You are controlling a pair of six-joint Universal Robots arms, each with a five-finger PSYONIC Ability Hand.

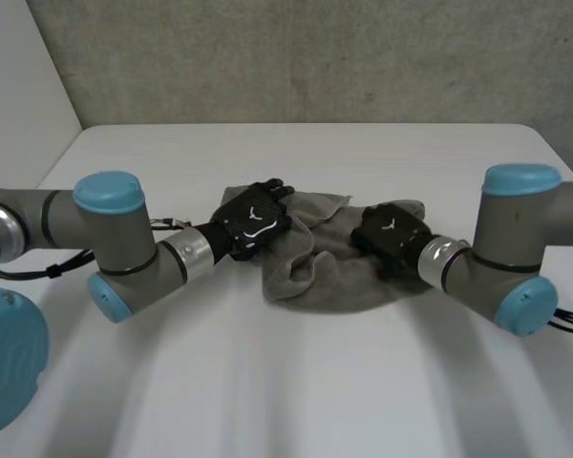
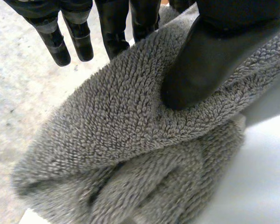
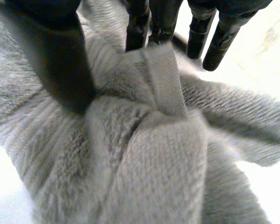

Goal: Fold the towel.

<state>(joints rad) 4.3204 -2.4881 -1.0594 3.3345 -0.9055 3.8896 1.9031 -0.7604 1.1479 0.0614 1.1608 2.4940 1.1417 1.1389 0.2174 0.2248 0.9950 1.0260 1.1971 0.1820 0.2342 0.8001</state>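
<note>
Towel (image 1: 325, 272) lay bunched, not flat, near the centre of the white table (image 1: 267, 382), creased into several ridges. Left hand (image 1: 253, 221) sat at the towel's 10 o'clock edge. In the left wrist view its thumb (image 2: 210, 60) pressed down on a raised fold while 2 fingers (image 2: 114, 32) passed behind that fold, so the cloth was pinched between them; the other fingers hung free of the pile. Right hand (image 1: 392, 237) sat at the 3 o'clock edge. Its thumb (image 3: 60, 70) bore on the pile and 2 fingers (image 3: 137, 28) met a narrow ridge of cloth, again a pinch. Judgement: 1 grip on each side serves to lift and pull the bunched cloth apart, since it needs spreading before any clean fold. Risk: each pinch may have caught more than 1 layer.
</note>
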